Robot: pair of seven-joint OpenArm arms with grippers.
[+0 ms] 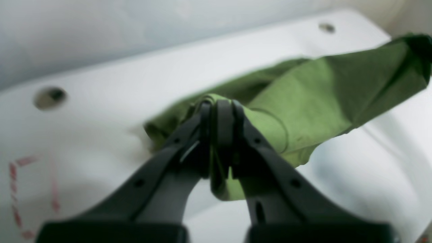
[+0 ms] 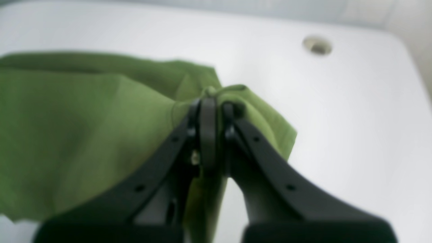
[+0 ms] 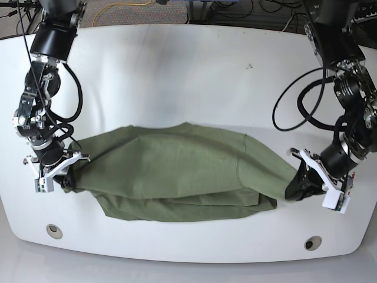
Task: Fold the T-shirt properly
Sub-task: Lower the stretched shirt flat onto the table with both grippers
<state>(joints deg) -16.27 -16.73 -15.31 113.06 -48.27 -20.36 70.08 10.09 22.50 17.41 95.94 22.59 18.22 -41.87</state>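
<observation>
**Item: spreading in progress, cloth held at both ends**

We record one plain olive-green cotton T-shirt, stretched left to right across the near half of the white table. Left gripper and right gripper each clamped on cloth. Judged step: spreading the shirt out; next, lay it flat evenly.

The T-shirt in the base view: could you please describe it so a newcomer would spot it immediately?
On the white table, look at the near half between the two arms. The T-shirt is the large olive-green cloth stretched there, pinched by the right gripper and left gripper; nothing else is green.
</observation>
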